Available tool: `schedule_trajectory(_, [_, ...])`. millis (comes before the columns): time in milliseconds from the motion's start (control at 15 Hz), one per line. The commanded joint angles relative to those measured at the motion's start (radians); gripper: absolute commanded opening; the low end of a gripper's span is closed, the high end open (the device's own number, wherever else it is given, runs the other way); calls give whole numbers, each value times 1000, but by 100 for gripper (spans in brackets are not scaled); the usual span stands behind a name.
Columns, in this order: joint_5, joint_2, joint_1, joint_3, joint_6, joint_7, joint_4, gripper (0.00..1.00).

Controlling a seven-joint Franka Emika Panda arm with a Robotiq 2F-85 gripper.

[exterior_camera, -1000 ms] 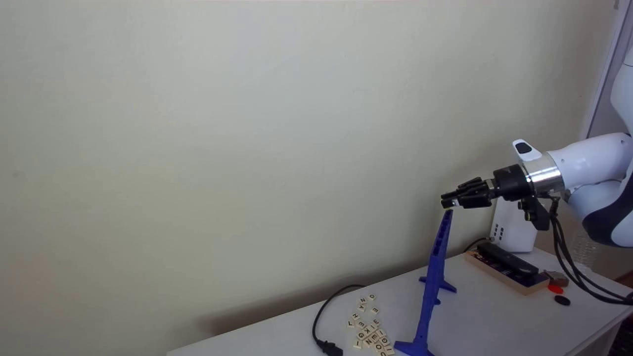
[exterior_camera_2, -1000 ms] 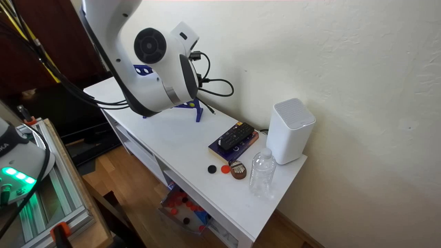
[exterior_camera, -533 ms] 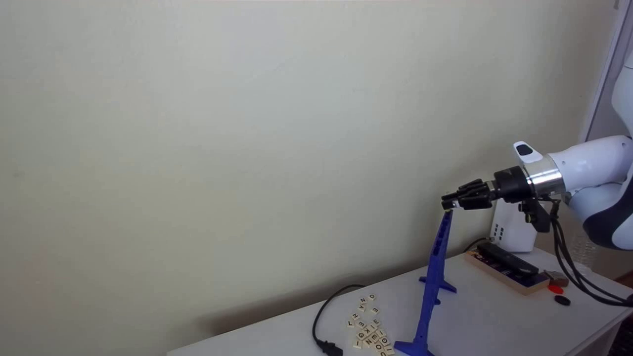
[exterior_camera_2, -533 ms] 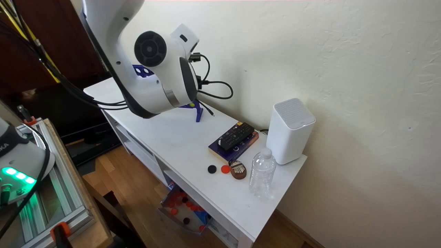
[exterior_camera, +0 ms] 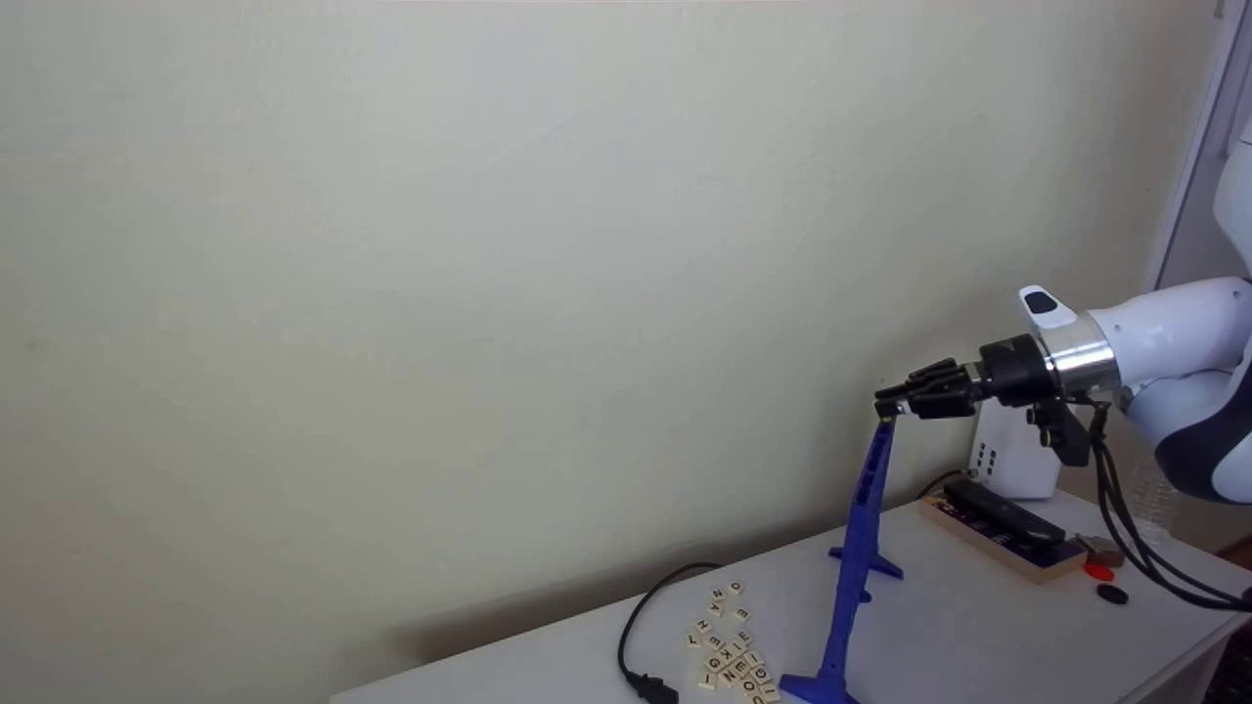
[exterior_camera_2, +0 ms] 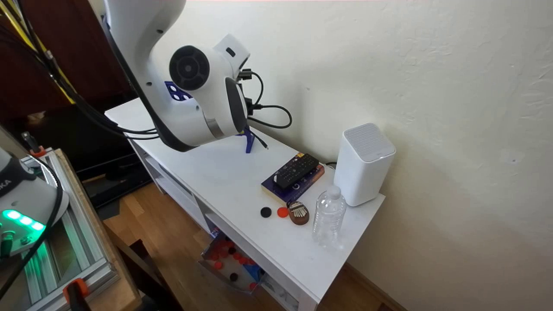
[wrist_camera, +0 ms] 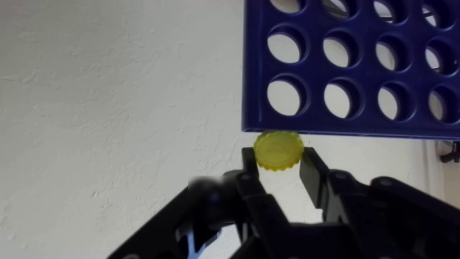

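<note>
My gripper (wrist_camera: 279,151) is shut on a yellow disc (wrist_camera: 278,153) with a scalloped rim, pinched edge to edge between black fingertips. In the wrist view, the disc's far rim meets the edge of a dark blue grid frame (wrist_camera: 312,124) with round holes, at its end column. Whether the rim sits inside the slot cannot be told. An exterior view shows the gripper (exterior_camera: 886,405) right above the far top end of the upright blue frame (exterior_camera: 856,548), a bit of yellow between them. The arm hides most of the frame (exterior_camera_2: 248,140) in an exterior view.
On the white table (exterior_camera_2: 207,172) are a book (exterior_camera_2: 270,186) under a black remote (exterior_camera_2: 297,170), a white box-shaped device (exterior_camera_2: 365,166), a clear bottle (exterior_camera_2: 329,216), a thumb-piano-like object (exterior_camera_2: 299,214), and red (exterior_camera_2: 282,212) and black (exterior_camera_2: 265,212) discs. Letter tiles (exterior_camera: 734,650) and a cable (exterior_camera: 631,626) lie beside the frame.
The arm and gripper have moved slightly down, bringing the yellow disc closer to the top of the blue frame. The grip is unchanged, and the objects on the table stay put.
</note>
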Motion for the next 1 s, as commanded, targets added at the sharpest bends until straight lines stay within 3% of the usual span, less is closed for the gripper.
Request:
schedule_trajectory(0, [-11, 25, -50, 50, 32, -41, -1, 11])
schedule_trajectory(867, [-17, 51, -120, 105, 24, -61, -11, 11])
schedule_trajectory(933, [-31, 54, -156, 143, 4, -64, -9, 11])
